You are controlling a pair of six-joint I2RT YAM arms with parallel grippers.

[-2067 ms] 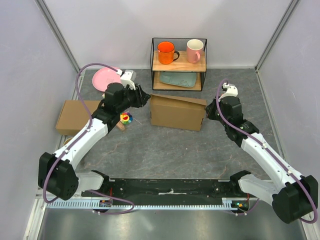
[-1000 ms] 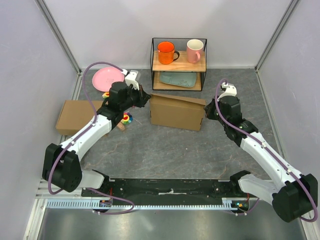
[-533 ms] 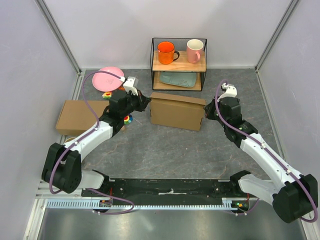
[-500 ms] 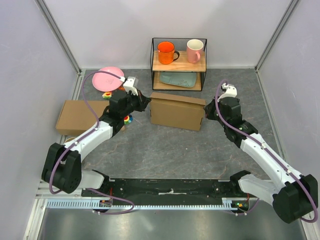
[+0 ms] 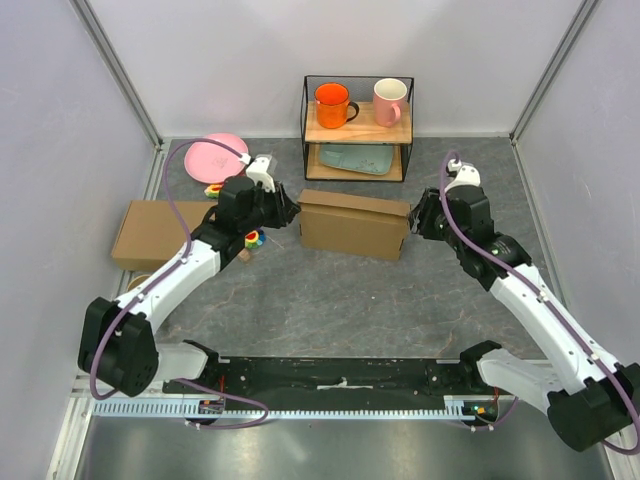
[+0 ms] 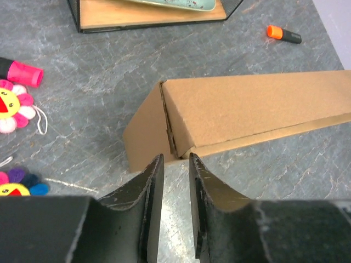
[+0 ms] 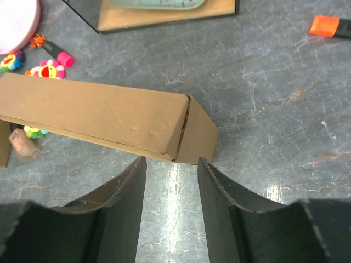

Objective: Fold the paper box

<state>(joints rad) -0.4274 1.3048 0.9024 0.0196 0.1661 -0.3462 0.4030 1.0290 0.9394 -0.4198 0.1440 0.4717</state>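
The paper box [image 5: 355,225] stands in the middle of the table as a shut brown cardboard box, its lid down. My left gripper [image 5: 287,212] sits just off the box's left end, slightly open; in the left wrist view its fingertips [image 6: 158,164] stop short of the box's corner [image 6: 181,148], and bare table shows between them. My right gripper [image 5: 416,222] is at the right end, open wider. Its tips [image 7: 204,164] frame the box's end panel [image 7: 197,137] without touching it. Nothing is held.
A second brown box [image 5: 150,232] lies at the left. Behind stands a wire shelf [image 5: 357,128] with an orange mug [image 5: 332,104], a pink mug [image 5: 389,100] and a teal tray. A pink plate [image 5: 215,155], small toys [image 5: 252,237] and an orange marker [image 7: 329,26] lie around.
Both grippers, shut against the box's ends before, have opened and drawn slightly off it. The lid's right edge, raised two seconds ago, now lies flat.
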